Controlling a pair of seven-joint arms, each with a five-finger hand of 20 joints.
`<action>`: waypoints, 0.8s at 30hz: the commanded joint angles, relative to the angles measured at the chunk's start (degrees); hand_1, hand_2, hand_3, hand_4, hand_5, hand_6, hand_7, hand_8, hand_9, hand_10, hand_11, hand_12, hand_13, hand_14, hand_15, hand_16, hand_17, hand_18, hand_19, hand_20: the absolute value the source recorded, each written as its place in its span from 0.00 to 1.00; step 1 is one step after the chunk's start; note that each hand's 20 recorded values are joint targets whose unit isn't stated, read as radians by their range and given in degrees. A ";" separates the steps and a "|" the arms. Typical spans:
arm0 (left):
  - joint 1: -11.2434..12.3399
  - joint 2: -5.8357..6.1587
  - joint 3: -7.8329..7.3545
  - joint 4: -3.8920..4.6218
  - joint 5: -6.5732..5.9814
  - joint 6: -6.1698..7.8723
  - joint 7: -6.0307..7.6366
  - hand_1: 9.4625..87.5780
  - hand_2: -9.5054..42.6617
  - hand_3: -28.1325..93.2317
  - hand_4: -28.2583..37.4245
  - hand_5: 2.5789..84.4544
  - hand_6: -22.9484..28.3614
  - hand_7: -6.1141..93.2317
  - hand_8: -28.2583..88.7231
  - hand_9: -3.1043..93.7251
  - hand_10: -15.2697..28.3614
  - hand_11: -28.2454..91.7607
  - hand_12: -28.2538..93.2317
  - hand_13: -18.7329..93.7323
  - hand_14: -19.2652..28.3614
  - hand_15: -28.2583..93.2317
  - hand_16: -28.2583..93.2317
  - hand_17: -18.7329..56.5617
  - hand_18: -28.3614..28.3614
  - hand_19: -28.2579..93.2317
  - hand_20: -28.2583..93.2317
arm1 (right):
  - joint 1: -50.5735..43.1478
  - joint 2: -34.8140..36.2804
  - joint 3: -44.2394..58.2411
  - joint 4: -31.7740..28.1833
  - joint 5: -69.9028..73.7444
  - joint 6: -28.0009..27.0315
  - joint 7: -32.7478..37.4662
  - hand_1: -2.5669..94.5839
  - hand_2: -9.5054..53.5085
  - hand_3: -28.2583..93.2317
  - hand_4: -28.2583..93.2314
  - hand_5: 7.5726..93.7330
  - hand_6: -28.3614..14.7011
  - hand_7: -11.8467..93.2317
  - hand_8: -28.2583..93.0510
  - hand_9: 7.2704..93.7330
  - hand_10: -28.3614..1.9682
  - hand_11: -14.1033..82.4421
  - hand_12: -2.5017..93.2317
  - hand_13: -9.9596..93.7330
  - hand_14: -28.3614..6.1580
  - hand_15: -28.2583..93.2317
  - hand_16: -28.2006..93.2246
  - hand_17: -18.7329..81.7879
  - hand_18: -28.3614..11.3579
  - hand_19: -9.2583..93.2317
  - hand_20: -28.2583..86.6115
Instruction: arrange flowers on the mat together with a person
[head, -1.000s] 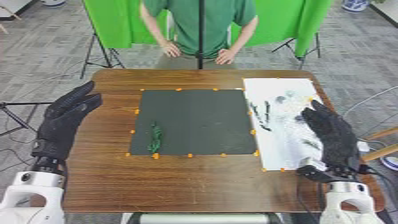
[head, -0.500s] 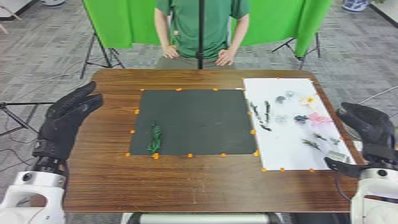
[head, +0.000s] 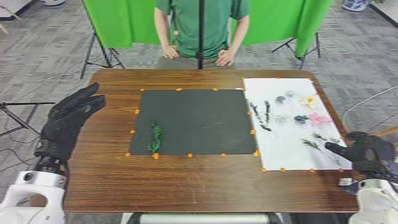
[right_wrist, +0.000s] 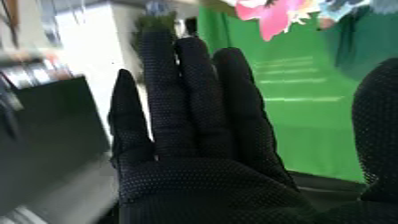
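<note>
- On the dark mat I have one slim green sprig, leafy and upright in my head view, lying near the mat's left edge toward my side.
- Right of the mat, on the white sheet, I see a pale pink flower with a dark blue-grey bloom just beside it; a pale yellow flower lies farther from me.
- Two long, thin dark stems lie on the sheet close to the mat's right edge, and small feathery sprigs sit nearer me.
- My right hand is well to the right of the mat, at the sheet's near outer corner. In my wrist view that right hand has straight fingers, the thumb spread wide from them, and nothing held.
- My left hand is left of the mat, above the table's edge, pointing away from me, fingers loosely extended, grasping nothing.
</note>
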 joint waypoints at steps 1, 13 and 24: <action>0.86 -0.03 -0.13 -0.29 0.32 -0.40 -0.54 0.26 0.00 0.78 0.14 0.43 0.50 0.15 0.19 0.45 0.64 0.35 0.35 0.46 0.76 0.30 0.27 0.31 0.73 0.24 0.37 | -0.79 3.99 -0.53 0.20 -0.85 -3.54 -0.03 0.23 0.00 0.82 0.00 0.55 0.54 0.24 0.17 0.60 0.40 0.27 0.24 0.62 0.40 0.38 0.45 0.40 0.26 0.28 0.52; 0.82 -0.27 -0.42 -0.53 0.58 -0.56 -1.06 0.26 0.00 0.78 0.14 0.43 0.50 0.15 0.19 0.45 0.64 0.35 0.35 0.46 0.76 0.30 0.27 0.30 0.73 0.24 0.37 | 3.26 7.43 -4.41 1.10 -1.02 -13.48 4.99 0.22 0.00 0.81 0.00 0.59 0.49 0.22 0.18 0.68 0.36 0.30 0.24 0.70 0.40 0.44 0.46 0.42 0.22 0.40 0.55; 0.90 -0.28 -0.75 -0.72 0.63 -0.88 -1.59 0.26 0.00 0.78 0.15 0.43 0.50 0.15 0.19 0.45 0.64 0.35 0.35 0.45 0.76 0.30 0.27 0.30 0.73 0.24 0.37 | 5.68 7.55 -8.27 2.61 -2.40 -12.24 7.39 0.39 0.00 0.80 0.00 0.77 0.62 0.29 0.18 0.89 0.55 0.39 0.27 0.85 0.52 0.57 0.48 0.50 0.28 0.46 0.57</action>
